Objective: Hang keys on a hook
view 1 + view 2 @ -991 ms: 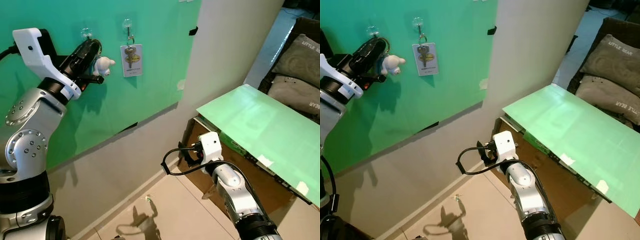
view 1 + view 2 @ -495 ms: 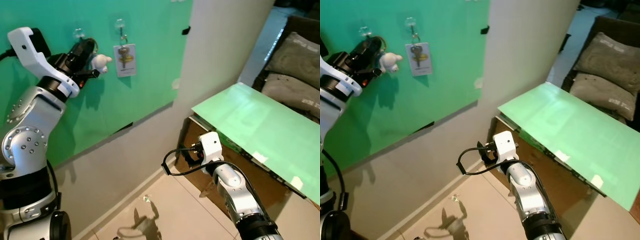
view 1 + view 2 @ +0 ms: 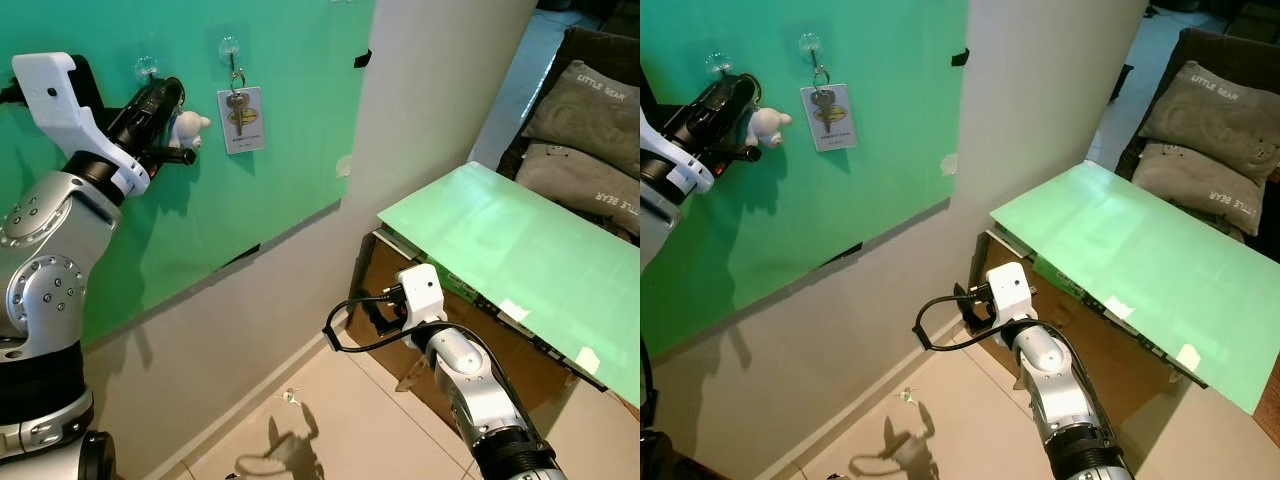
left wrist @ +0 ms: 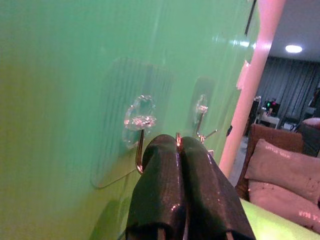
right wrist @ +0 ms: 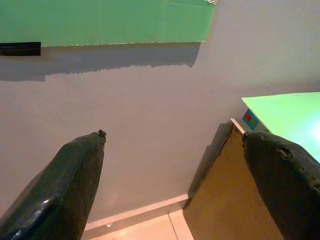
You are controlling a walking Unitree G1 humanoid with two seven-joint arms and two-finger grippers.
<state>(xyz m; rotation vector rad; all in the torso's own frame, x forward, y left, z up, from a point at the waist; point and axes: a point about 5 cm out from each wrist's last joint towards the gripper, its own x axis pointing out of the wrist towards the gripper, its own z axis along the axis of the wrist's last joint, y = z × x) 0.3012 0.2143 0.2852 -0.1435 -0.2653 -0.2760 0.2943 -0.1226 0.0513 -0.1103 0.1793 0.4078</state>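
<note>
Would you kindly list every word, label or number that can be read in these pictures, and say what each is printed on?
"LITTLE BEAR": on the upper grey cushion.
"LITTLE BEAR": on the lower grey cushion.
White key tag hanging from a wall hook: yellow emblem, print too small to read.
Small blue-and-red sticker on the cabinet edge: too blurred to read.

Green wall panel (image 3: 300,120), white plush charm (image 3: 187,128), beige wall (image 3: 440,90), grey cushions (image 3: 590,130)
</note>
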